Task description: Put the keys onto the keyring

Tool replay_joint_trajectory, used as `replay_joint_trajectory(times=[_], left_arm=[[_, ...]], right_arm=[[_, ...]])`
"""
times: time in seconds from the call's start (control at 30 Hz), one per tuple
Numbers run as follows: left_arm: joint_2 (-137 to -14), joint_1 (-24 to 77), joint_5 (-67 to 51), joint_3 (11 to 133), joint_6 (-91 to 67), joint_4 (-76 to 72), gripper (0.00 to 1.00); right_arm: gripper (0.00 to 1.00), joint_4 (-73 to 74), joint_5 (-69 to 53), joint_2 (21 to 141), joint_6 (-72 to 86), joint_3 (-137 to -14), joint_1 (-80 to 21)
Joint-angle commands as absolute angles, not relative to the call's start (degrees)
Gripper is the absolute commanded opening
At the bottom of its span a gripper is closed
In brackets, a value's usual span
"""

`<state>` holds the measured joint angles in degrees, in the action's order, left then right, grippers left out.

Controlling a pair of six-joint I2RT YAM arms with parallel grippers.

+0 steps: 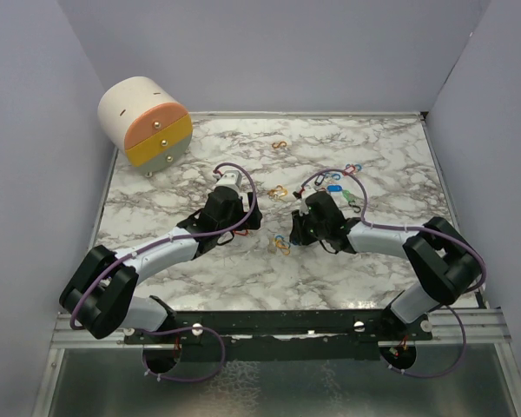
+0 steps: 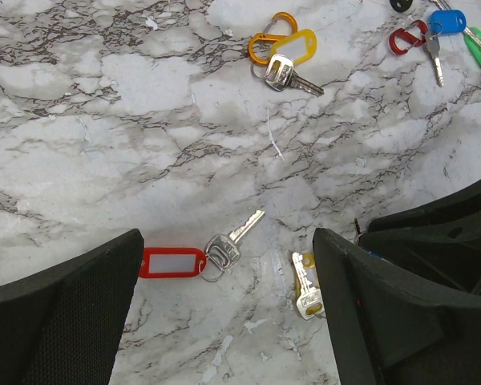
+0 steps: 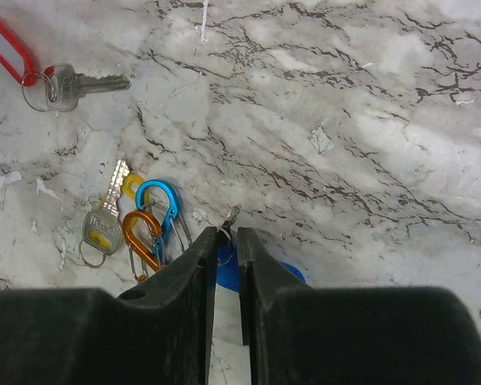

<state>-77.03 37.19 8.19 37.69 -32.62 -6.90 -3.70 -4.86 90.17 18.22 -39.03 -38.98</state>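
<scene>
Watching from above: the marble bench (image 1: 373, 148) is walled on three sides, with a round drawer pot (image 1: 148, 122) off in the far corner, well away from everything. All the action's mid-bench, so I don't see anything sliding off an edge.

The two arms meet nose to nose, so room between them is tight. The left tool (image 2: 228, 249) is spread wide and released. The red-tagged key (image 2: 172, 262) lies flat between its fingers, and a yellow-tagged key (image 2: 306, 289) sits just inside its right finger. My guess is it's leaving the red one where it lies.

The right tool (image 3: 227, 237) is clenched nearly closed on what looks like the ring of the blue-tagged key (image 3: 226, 271), probably to feed it onto something. A blue clip (image 3: 159, 210) and an orange clip (image 3: 140, 237) lie just left of its tips, touching each other. There's bare marble ahead of both tools.
</scene>
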Motion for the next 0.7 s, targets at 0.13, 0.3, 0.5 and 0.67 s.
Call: replay_joint_trajectory(times=[0.13,0.3,0.5,0.67], left_arm=[[-75.9,37.2,8.1,37.4,-32.0,-7.7,0.88],[-76.6,37.2,8.4,38.5,-32.0,-7.8,0.88],[-83.1,37.1,11.1,47.2,-29.1,-7.2,0.88],[-92.8,37.0,14.4,57.9,-23.7,-7.2,0.89]], right_arm=[[0.01,-5.5,-6.5,91.2,18.2,-39.2,-39.4],[0.01,-6.3,-4.0,87.0,18.4,-38.5,-39.4],[0.01,-7.4,-0.3,79.4,18.4,-38.7,-39.4],[0.01,-6.2,3.2,76.8,17.5,-40.0,-39.4]])
